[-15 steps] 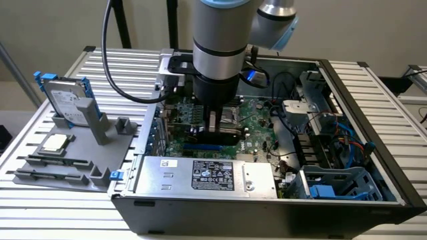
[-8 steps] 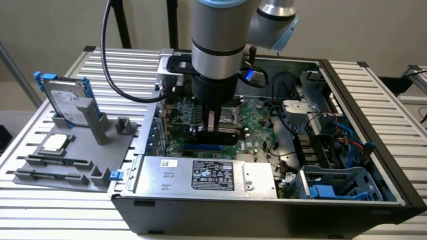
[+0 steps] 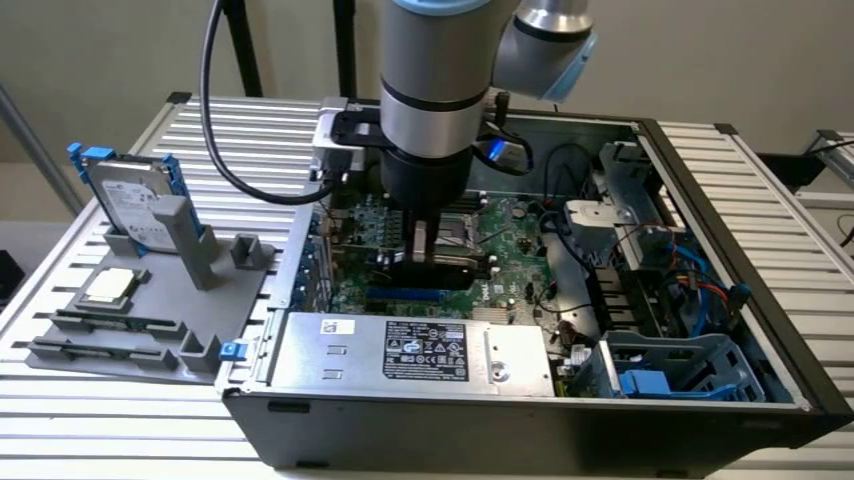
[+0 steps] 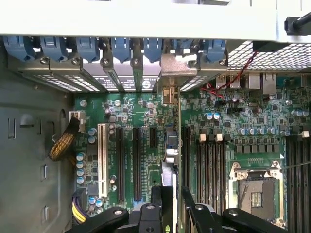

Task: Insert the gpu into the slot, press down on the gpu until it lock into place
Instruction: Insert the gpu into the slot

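My gripper (image 3: 430,262) reaches down into the open computer case and is shut on the gpu (image 3: 449,270), a thin black card held upright over the green board. The blue slot (image 3: 400,297) shows as a narrow strip just below the card's lower edge, toward the near side of the case. In the wrist view the gpu (image 4: 168,170) appears edge-on between my two fingers (image 4: 156,206), and its metal bracket end reaches the row of rear case openings. I cannot tell whether the card's edge touches the slot.
A silver power-supply box (image 3: 414,350) lies along the near case wall. Black expansion slots (image 4: 119,165) and a white one (image 4: 102,160) run beside the card. Memory slots (image 4: 209,165) and the processor socket (image 4: 255,191) lie on its other side. A grey fixture (image 3: 134,300) with a hard drive stands outside the case.
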`<state>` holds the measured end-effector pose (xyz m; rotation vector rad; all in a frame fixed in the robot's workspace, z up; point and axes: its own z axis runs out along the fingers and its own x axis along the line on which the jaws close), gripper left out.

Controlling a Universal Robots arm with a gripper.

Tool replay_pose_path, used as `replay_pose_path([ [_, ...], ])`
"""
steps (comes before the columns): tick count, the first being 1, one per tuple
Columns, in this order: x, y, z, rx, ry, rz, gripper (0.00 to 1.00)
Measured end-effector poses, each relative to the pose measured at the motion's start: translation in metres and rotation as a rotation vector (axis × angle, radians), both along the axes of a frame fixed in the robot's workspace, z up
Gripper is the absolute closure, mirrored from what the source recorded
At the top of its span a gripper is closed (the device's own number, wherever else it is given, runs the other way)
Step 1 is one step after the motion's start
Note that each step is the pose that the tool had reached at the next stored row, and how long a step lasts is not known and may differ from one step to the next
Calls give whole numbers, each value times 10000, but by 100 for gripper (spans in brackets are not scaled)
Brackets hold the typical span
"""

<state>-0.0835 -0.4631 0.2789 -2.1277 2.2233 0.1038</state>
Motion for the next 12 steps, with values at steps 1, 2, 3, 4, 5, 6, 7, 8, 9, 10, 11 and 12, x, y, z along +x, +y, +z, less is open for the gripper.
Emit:
replay_pose_path([
  [1,-4,1,-2,-3,0,0,74],
  [2,-5,2,-4,-3,0,0,74],
  [3,-6,4,-6,-2,-1,1,74],
  [4,-8,5,-8,-2,-2,1,74],
  [5,-10,6,-10,-3,-2,-1,74],
  [6,-13,8,-13,-4,-2,-1,74],
  [7,-16,9,-15,-5,-1,-1,74],
  [8,-18,11,-18,-6,-2,-1,74],
  [9,-21,14,-21,-6,-2,-2,74],
  [10,-25,16,-23,-8,-1,-2,74],
  [11,-28,19,-26,-9,-1,-2,74],
  [12,-32,22,-29,-10,-1,-3,74],
])
